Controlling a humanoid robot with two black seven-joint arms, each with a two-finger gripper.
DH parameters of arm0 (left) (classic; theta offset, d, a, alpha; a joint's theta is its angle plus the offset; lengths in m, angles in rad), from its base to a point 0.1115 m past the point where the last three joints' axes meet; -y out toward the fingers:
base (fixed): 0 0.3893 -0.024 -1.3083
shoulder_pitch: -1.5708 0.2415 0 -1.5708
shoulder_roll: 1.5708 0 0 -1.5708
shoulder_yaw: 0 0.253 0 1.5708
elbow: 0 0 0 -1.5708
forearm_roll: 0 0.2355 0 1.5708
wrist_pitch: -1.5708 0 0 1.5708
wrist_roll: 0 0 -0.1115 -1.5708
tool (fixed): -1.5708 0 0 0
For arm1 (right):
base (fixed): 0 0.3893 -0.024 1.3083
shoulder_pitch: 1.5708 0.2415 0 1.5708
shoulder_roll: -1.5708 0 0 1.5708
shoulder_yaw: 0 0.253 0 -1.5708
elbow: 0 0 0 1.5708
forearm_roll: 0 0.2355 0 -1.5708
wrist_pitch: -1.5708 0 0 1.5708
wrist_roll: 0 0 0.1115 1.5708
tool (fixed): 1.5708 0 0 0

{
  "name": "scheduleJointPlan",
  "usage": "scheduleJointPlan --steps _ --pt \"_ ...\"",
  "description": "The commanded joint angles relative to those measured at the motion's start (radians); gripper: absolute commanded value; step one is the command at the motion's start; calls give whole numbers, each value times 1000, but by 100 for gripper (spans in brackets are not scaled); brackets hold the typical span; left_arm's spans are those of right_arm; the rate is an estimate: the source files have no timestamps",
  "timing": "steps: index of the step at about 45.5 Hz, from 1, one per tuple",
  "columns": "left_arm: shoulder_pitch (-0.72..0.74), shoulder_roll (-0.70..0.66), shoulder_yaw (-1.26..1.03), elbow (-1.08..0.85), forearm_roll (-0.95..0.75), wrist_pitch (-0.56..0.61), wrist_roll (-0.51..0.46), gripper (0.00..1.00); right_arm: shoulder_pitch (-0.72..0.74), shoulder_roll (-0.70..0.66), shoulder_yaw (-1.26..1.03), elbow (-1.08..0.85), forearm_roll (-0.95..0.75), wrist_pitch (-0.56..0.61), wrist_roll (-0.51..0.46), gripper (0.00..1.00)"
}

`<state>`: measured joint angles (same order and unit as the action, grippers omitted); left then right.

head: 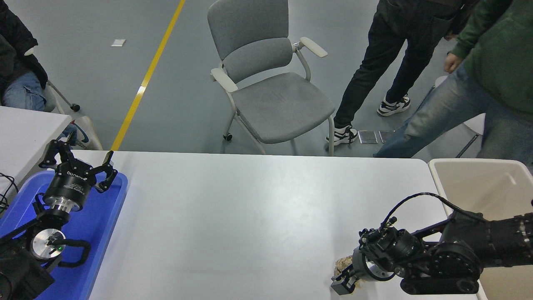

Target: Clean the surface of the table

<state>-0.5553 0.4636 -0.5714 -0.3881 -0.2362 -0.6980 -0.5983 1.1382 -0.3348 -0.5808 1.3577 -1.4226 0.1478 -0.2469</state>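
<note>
The table surface [250,216] is a wide white-grey top with rounded corners. A small crumpled beige wad [344,263] lies near its front right edge. My right gripper [344,282] reaches in from the right edge, points down at the table and is open at the wad, which shows above and below the fingers. My left gripper [80,160] is parked open and empty at the lower left, over a blue tray [100,221].
A beige bin [479,187] stands right of the table, behind my right arm. A smaller white table [25,129] is at the left. A grey chair [270,91] and two standing people [458,83] are beyond the far edge.
</note>
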Motion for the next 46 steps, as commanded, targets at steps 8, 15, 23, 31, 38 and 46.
scheduleJointPlan --steps 8,15,23,31,38,46 --pt "0 1 -1 0 0 0 0 100 -11 -1 7 3 65 1 69 12" --pt "0 1 -1 0 0 0 0 100 -12 0 9 0 79 -1 97 0" --pt "0 0 1 0 0 0 0 100 26 -10 19 1 86 -1 92 0" --pt "0 0 1 0 0 0 0 100 104 -17 39 9 204 24 89 0" --pt "0 1 -1 0 0 0 0 100 212 -55 39 75 271 75 89 0" --pt "0 1 1 0 0 0 0 100 348 -95 39 144 364 121 87 0"
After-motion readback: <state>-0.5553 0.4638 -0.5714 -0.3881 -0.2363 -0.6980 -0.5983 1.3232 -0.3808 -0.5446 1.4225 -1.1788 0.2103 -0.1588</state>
